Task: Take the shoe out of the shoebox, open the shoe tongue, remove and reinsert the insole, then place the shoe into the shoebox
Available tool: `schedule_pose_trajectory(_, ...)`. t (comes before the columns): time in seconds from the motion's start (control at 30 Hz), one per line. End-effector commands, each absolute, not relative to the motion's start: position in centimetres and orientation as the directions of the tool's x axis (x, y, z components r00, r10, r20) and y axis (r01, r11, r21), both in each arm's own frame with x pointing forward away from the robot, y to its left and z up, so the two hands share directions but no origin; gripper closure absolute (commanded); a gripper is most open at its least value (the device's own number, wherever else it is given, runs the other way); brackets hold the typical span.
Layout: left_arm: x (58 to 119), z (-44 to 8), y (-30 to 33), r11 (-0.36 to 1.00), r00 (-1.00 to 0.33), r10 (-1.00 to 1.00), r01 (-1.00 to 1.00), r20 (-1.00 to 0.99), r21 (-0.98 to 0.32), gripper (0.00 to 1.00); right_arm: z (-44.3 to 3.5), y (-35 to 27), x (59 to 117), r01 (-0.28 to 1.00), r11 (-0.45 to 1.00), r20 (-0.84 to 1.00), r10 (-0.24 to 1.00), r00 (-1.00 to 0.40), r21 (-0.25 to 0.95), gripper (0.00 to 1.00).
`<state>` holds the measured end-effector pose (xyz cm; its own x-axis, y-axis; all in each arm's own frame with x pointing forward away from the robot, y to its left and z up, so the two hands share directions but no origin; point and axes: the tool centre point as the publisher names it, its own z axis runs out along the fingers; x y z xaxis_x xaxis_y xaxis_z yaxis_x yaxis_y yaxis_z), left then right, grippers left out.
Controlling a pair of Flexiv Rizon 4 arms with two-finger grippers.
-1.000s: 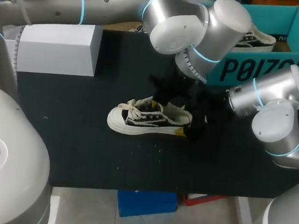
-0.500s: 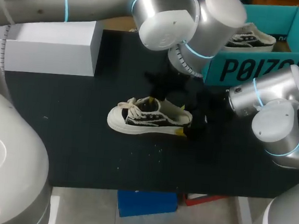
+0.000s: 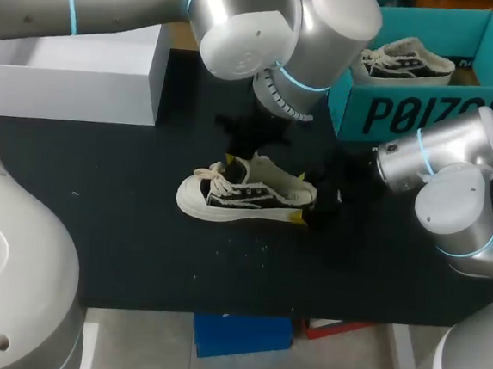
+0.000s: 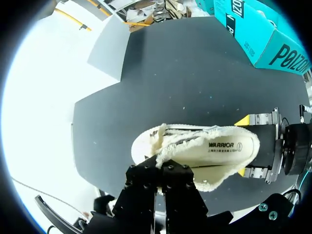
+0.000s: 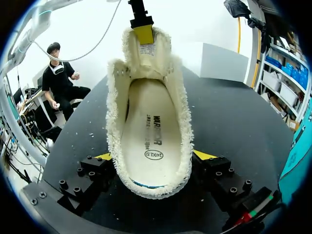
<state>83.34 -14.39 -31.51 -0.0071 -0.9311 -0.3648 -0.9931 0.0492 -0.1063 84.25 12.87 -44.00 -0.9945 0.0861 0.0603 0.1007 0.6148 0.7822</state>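
On dark surface [image 3: 120, 251], approx. centre, shoe [image 3: 245, 197] stands on its sole, toe twd L side, heel twd R. It's a low black-and-cream sneaker w/ cream laces [image 3: 217, 178] and fuzzy cream lining. R arm [image 3: 442, 167] comes in from R edge. R jaws are clamped on the heel, one yellow tip each side, both touching. That's clear in R wrist view, where the shoe's opening faces the cam. and insole [image 5: 151, 131] lies flat inside w/ print on it. L arm [image 3: 243, 29] reaches over from far L corner and hangs above the shoe. L jaws are closed together on top edge of tongue [image 5: 144, 51], which stands upright, clear of the opening. In L wrist view the black fingers [image 4: 141, 190] meet at the tongue's fuzzy rim, tips hidden by it. Teal shoebox [image 3: 425, 114] sits at far R corner, open-topped, well apart from the shoe, w/ 2nd shoe [image 3: 408, 60] inside. White box [image 3: 83, 80] sits at far L, apart from the rest.
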Motion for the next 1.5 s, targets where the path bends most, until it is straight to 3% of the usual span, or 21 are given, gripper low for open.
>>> schedule_pose_trajectory(0.03,82.8,-31.5,-13.2,0.045,-0.003,-0.939,-0.993,-0.345,-0.113,1.00,-44.1,13.1,84.3,0.103,0.617,0.061,0.088,-0.994,0.780,1.00)
schedule_pose_trajectory(0.2,82.3,-31.9,-12.0,0.032,0.007,-0.938,-0.994,-0.345,-0.105,0.99,-44.1,13.1,84.3,0.103,0.617,0.061,0.088,-0.994,0.780,1.00)
schedule_pose_trajectory(0.27,82.2,-32.1,-11.6,0.023,0.012,-0.938,-0.995,-0.345,-0.098,0.53,-44.1,13.1,84.3,0.103,0.617,0.061,0.088,-0.994,0.780,1.00)
schedule_pose_trajectory(0.3,82.1,-32.2,-11.3,0.017,0.018,-0.938,-0.995,-0.346,-0.096,0.18,-44.1,13.1,84.3,0.103,0.617,0.061,0.088,-0.994,0.780,1.00)
schedule_pose_trajectory(0.33,82.1,-32.2,-11.1,0.014,0.020,-0.938,-0.995,-0.345,-0.096,0.00,-44.1,13.1,84.3,0.103,0.617,0.061,0.088,-0.994,0.780,1.00)
schedule_pose_trajectory(1.5,79.7,-32.8,-4.3,-0.130,0.153,-0.917,-0.988,-0.368,-0.088,0.00,-44.1,13.1,84.3,0.103,0.617,0.061,0.088,-0.994,0.780,1.00)
